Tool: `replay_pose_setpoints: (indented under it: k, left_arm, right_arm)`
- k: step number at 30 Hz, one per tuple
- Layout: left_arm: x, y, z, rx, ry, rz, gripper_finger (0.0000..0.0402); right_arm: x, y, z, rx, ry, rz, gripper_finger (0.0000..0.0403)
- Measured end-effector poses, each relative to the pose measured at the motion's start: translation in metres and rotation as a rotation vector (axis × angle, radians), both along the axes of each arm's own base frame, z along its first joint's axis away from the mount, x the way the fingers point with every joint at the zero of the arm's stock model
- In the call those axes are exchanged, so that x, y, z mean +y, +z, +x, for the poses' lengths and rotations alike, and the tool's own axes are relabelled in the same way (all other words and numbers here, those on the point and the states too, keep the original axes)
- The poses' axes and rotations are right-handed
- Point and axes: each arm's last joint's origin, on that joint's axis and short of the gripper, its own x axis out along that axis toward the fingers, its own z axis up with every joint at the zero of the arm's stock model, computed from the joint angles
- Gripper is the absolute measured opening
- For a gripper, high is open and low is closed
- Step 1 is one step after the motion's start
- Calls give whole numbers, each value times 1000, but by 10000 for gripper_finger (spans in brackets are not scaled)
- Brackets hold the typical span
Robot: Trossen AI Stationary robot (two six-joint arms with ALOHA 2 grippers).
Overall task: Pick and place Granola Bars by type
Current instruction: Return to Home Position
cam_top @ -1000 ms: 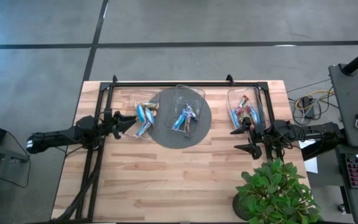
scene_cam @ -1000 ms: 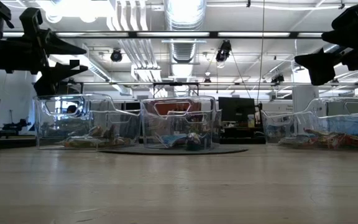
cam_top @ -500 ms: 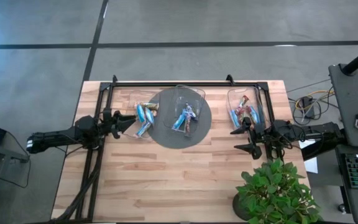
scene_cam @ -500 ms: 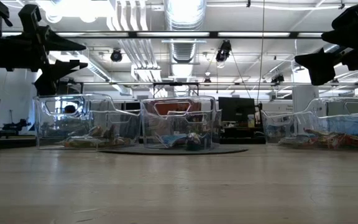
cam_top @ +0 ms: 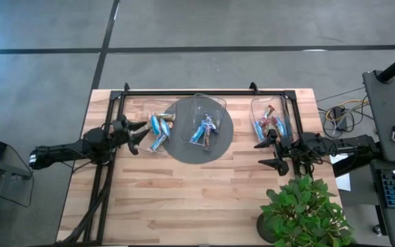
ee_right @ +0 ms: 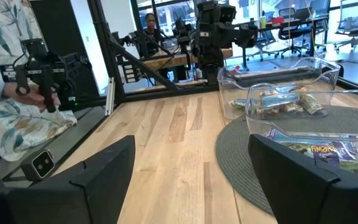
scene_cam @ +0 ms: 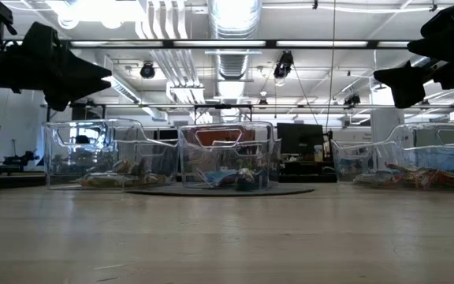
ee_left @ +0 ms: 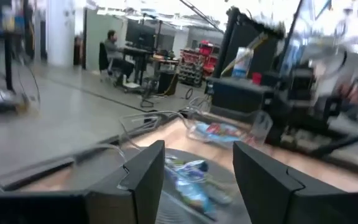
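Granola bars lie in three clear bins. The left bin point(cam_top: 158, 130) holds mostly blue bars point(ee_left: 188, 177). The middle bin point(cam_top: 208, 127), on a round dark mat point(cam_top: 184, 147), holds blue bars point(ee_right: 328, 149). The right bin point(cam_top: 269, 123) holds brown and blue bars. My left gripper point(cam_top: 141, 134) hovers open above the table beside the left bin's left side, its fingers point(ee_left: 145, 174) pointing at the bars there. My right gripper point(cam_top: 271, 149) hangs open just on the near side of the right bin, holding nothing point(ee_right: 191, 168).
A black frame point(cam_top: 204, 91) runs along the table's far edge and down its left side. A potted plant point(cam_top: 304, 213) stands at the near right corner. Bare wood fills the table's near half. A person's hands point(ee_right: 36, 87) hold a device beyond the table.
My left gripper has rolled about its wrist and swung a little toward the far edge, staying beside the left bin. In the low view its two fingers, once one above the other, now overlap into one shape. The bars and bins have not moved.
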Motion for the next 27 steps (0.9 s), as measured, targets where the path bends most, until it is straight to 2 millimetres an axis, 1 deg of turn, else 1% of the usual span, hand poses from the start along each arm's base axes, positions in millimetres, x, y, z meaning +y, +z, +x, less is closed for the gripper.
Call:
replay_pose_setpoints:
  k: [3, 5, 9, 11, 14, 17, 20, 27]
  left_arm:
    - [-1, 0, 0, 44, -16, 86, 172]
    - [-2, -1, 1, 63, -84, 127, 172]
    - [-11, -3, 3, 81, -397, 218, 172]
    - [-15, -2, 3, 66, -506, 236, 172]
    - [-14, -3, 3, 64, -498, 178, 172]
    - [-12, -4, 4, 75, -423, 130, 172]
    - [-11, -5, 4, 82, -389, 117, 172]
    - [-11, -5, 4, 82, -387, 114, 172]
  right_arm:
    - [0, 0, 0, 0, 0, 0, 305]
    - [0, 0, 0, 0, 0, 0, 308]
    - [0, 0, 0, 0, 0, 0, 311]
    - [0, 0, 0, 0, 0, 0, 310]
    - [0, 0, 0, 0, 0, 0, 306]
    - [0, 0, 0, -1, 0, 0, 302]
    - [0, 0, 0, -1, 0, 0, 299]
    - [0, 0, 0, -1, 0, 0, 305]
